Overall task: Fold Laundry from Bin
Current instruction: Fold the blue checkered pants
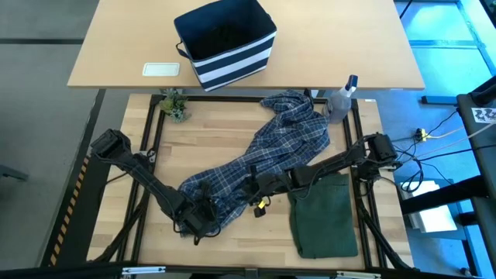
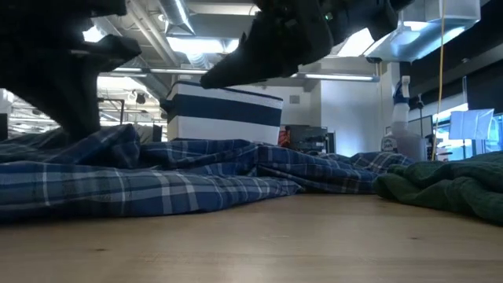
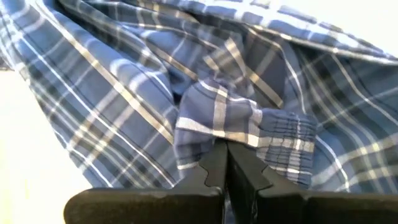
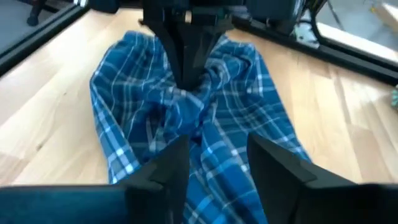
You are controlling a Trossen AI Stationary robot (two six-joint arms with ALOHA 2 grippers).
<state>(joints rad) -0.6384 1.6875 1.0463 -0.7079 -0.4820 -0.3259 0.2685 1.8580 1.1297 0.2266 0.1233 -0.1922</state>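
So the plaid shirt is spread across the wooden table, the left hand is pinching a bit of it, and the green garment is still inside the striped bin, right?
Not quite. The green garment isn't in the striped bin; the high view shows it lying on the wooden table, beside the plaid shirt. The rest holds: the shirt is spread across the table, and the left hand is pinching a fold of it.

I am working in a lab or workshop hall: exposed ceiling ducts (image 2: 169, 47) and strip lights (image 2: 196, 43) overhead, a dark metal frame (image 1: 147, 147) edging the wooden table (image 1: 225, 139), cables (image 1: 434, 136) trailing over the floor beside it
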